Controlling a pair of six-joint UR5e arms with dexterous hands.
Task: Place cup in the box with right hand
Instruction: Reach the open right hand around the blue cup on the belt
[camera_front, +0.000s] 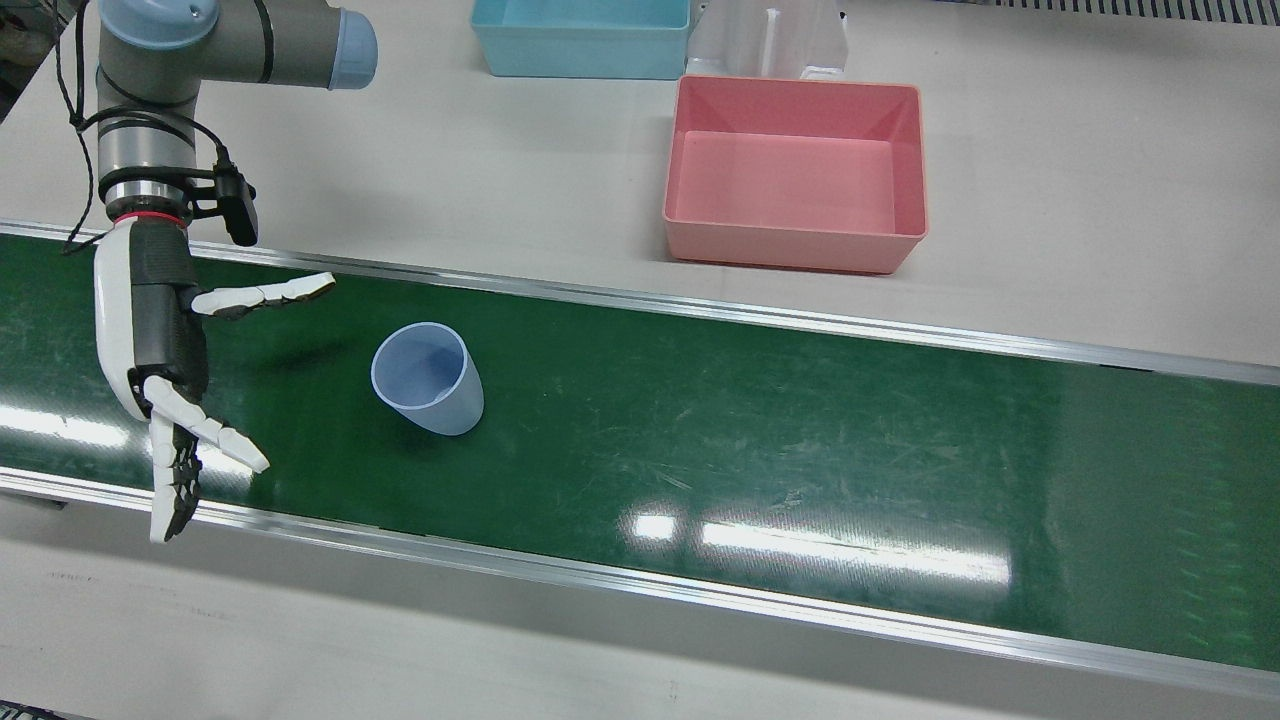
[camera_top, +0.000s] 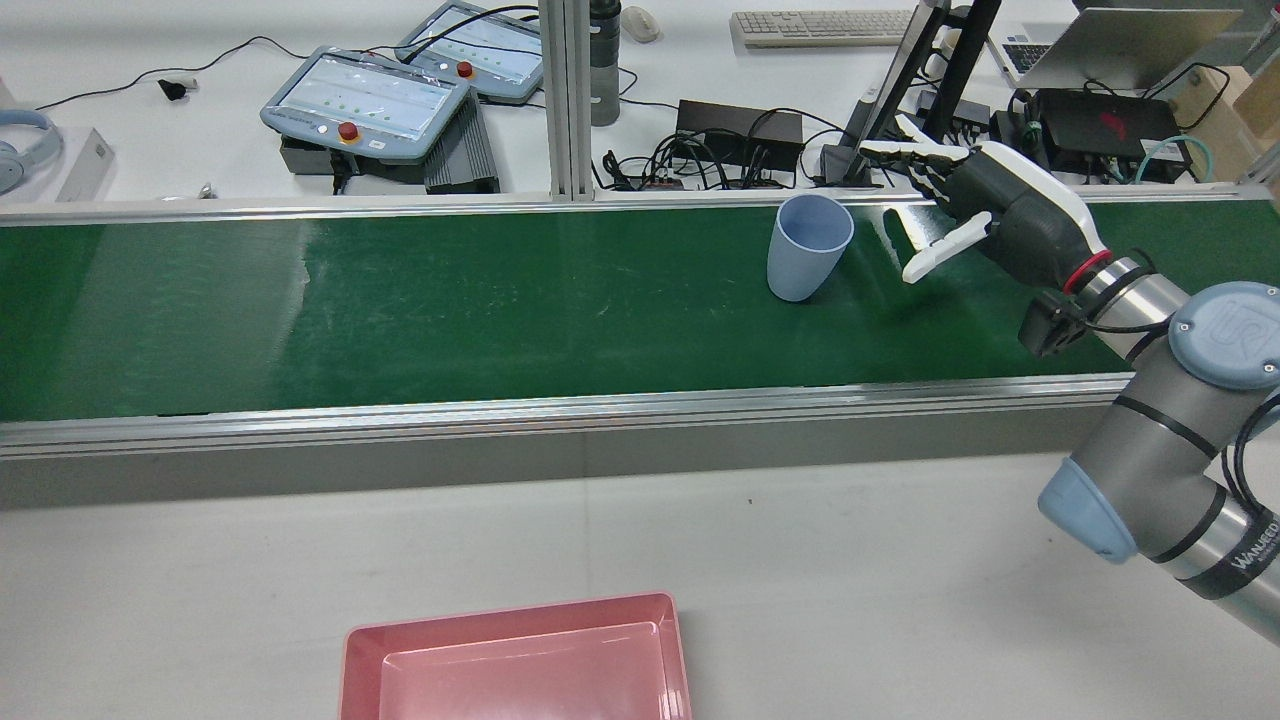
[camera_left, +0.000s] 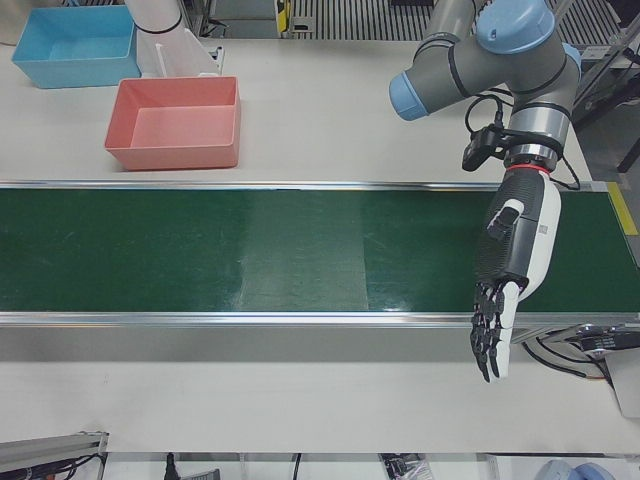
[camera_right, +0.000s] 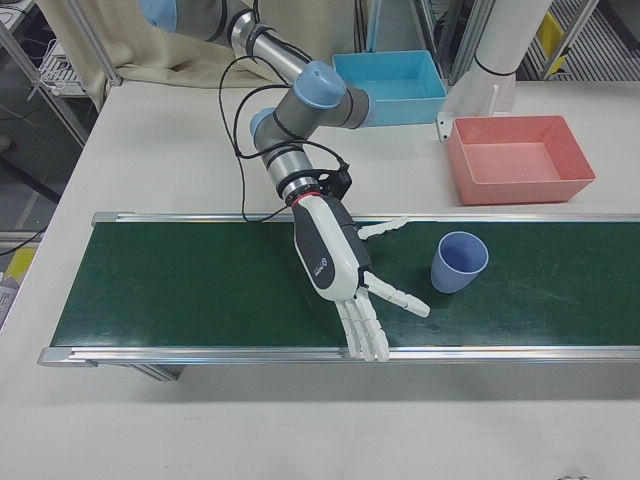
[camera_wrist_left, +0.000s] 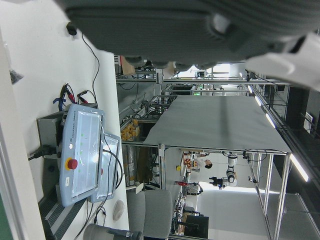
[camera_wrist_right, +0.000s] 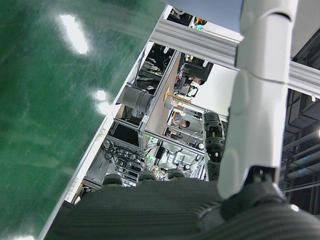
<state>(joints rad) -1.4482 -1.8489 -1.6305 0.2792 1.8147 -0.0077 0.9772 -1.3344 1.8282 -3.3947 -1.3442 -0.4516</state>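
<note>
Right robot hand (camera_front: 165, 370) hangs over the left end of the green conveyor belt (camera_front: 760, 440) in the front view, its fingers spread apart and holding nothing, one finger (camera_front: 270, 293) reaching sideways toward the cup and the rest pointing at the belt's near rail. Just to its right stands the pale blue cup (camera_front: 428, 379), upright on the belt with its mouth open upward, near the hand but not touched by it. Farther right and beyond the belt's far rail, the pink box (camera_front: 796, 172) sits on the white table (camera_front: 1080, 180), with nothing in it; a light blue box (camera_front: 582, 38) lies behind it toward the arm pedestals.

Across the station, the left-front view shows the left robot hand (camera_left: 510, 275) hanging with its palm facing sideways over the other end of the belt, its fingers extended and slightly apart past the near rail, gripping nothing. From the rear view the cup stands about midway across the belt, with teach pendants (camera_top: 370, 100) and cables on the desk beyond.
</note>
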